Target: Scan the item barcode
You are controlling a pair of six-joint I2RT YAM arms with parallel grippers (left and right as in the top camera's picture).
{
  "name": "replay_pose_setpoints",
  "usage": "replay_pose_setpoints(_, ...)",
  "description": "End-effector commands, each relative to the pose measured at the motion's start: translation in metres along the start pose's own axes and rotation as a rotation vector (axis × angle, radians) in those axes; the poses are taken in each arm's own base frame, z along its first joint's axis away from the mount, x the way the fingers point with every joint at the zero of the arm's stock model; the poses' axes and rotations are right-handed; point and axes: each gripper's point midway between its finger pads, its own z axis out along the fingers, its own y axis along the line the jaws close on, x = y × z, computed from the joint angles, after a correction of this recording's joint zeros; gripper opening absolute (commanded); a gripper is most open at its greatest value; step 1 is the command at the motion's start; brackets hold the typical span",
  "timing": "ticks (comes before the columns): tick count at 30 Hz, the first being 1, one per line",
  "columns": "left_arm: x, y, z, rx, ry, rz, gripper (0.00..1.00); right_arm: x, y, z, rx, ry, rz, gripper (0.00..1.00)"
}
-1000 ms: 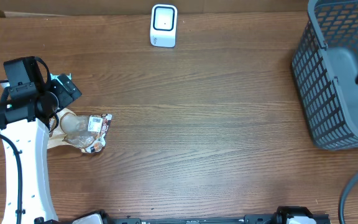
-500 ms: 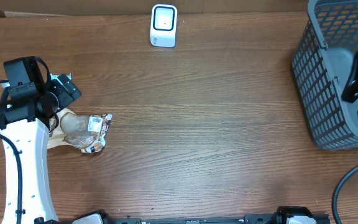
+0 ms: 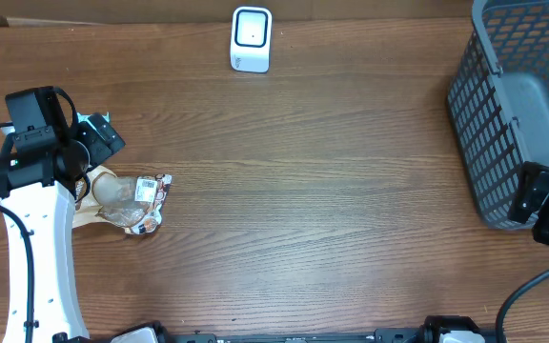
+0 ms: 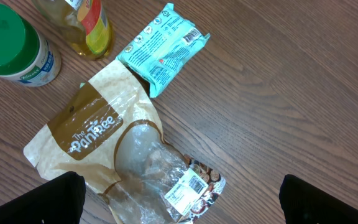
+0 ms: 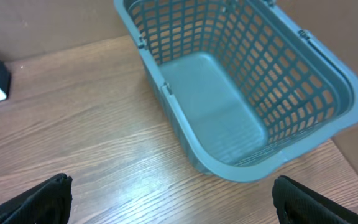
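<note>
Over the bench's (image 3: 332,191) left side, the left gripper (image 4: 179,186) hovers spread and empty above a snack bag (image 4: 98,134), barcode label (image 4: 185,188) up, likely poised to grab it. The right gripper (image 5: 171,186), also spread and empty, sits beside the basket (image 5: 241,81).

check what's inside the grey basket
Nothing can be seen in the basket: the right wrist view shows its solid floor bare. The overhead view cuts off its right side, and the near mesh wall partly screens the floor's near edge.

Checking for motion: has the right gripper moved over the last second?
Yes. The right gripper has come from over the basket down the overhead view, to just past its near corner.
</note>
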Motion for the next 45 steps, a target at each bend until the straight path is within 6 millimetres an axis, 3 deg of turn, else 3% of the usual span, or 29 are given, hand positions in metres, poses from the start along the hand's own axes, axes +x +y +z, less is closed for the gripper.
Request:
replay_pose_setpoints(1,-0.002,0.003,-0.001,-0.013,-0.009,0.005,1.00,-0.001,-0.007,-0.006,0.027,-0.027,0.007,1.00)
replay_pose_setpoints(9,-0.002,0.003,-0.001,-0.013,-0.009,0.005,1.00,0.006,-0.012,-0.026,0.005,-0.080,0.016,1.00)
replay_pose_setpoints(15,-0.002,0.003,-0.001,-0.013,-0.009,0.005,1.00,0.020,0.003,-0.046,-0.142,-0.127,-0.013,1.00)
replay_pose_setpoints(19,-0.002,0.003,-0.001,-0.013,-0.009,0.005,1.00,0.033,0.006,-0.046,-0.181,-0.143,-0.013,1.00)
replay_pose_setpoints(27,-0.002,0.003,-0.001,-0.013,-0.009,0.005,1.00,0.042,0.022,-0.014,-0.236,-0.261,0.020,1.00)
replay_pose_setpoints(36,-0.002,0.003,-0.001,-0.013,-0.009,0.005,1.00,0.066,0.067,0.040,-0.420,-0.382,0.025,1.00)
replay_pose_setpoints(45,-0.002,0.003,-0.001,-0.013,-0.009,0.005,1.00,0.071,0.109,0.066,-0.619,-0.539,0.006,1.00)
